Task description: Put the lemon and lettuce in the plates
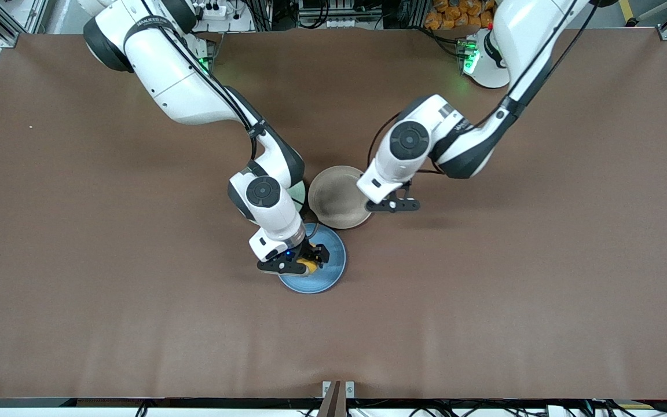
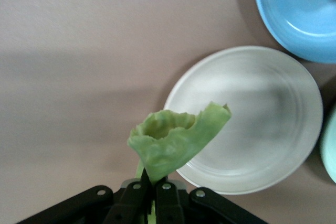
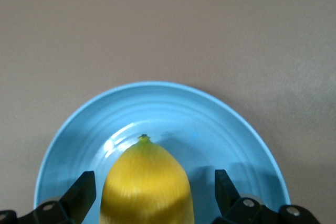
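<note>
Brown table; arm lettering unreadable

the right arm comes from the upper left of the front view and bends down toward the frame's centre, its wrist slanting down and to the right. the right gripper sits just below centre; in the right wrist view its fingers stand spread wide. the left arm enters from the upper right and folds back toward the middle. the left gripper hangs right of centre, its fingers pressed together at the bottom of the left wrist view.
</note>
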Tool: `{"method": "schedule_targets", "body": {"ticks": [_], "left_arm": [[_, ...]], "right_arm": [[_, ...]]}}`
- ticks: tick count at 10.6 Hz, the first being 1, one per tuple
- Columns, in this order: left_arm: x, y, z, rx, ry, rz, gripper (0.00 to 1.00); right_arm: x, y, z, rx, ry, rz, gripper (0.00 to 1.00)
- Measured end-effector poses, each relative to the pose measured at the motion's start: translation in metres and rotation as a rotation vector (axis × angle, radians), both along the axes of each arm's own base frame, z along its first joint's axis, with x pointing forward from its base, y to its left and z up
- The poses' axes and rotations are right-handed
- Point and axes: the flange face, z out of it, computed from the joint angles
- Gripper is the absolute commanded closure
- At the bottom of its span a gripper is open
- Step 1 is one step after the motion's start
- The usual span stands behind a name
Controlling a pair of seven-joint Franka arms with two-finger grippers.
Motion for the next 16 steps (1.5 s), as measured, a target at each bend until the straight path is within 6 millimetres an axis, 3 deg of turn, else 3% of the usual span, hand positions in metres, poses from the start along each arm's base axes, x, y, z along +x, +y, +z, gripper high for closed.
{"method": "schedule_targets", "body": {"ticks": [3,5,7,9,10,11,14,16], "left_arm": [[-0.016,-0.021,0.003,-0.032,0.025,-0.005,1.0],[-0.027,-0.035,0.005,-0.04,0.027,-0.028,1.0],[-0.032,-0.052,0.01,-0.064,0.023,-0.04,1.0],[-0.019,-0.063,0.012,-0.099,0.021,-0.029,1.0],[-0.011,-0.067,0.011,-0.115,0.022,-0.02,0.7],[-0.005,-0.07,0.01,-0.131,0.021,-0.012,0.01],[-0.003,-0.079,0.012,-0.148,0.016,-0.016,0.0],[0.009,-0.073,0.017,-0.151,-0.001,0.003,0.0]], "right_arm": [[0.015,-0.012,0.018,0.008,-0.023,-0.024,0.0],[0.03,-0.037,0.039,-0.019,0.0,-0.055,0.0],[0.049,-0.087,0.081,-0.044,0.079,-0.008,0.0],[0.061,-0.154,0.129,-0.085,0.153,0.065,0.0],[0.062,-0.185,0.145,-0.109,0.177,0.089,0.0],[0.061,-0.214,0.15,-0.133,0.201,0.105,0.0],[0.058,-0.296,0.147,-0.206,0.269,0.154,0.0],[0.064,-0.349,0.147,-0.214,0.274,0.154,0.0]]}}
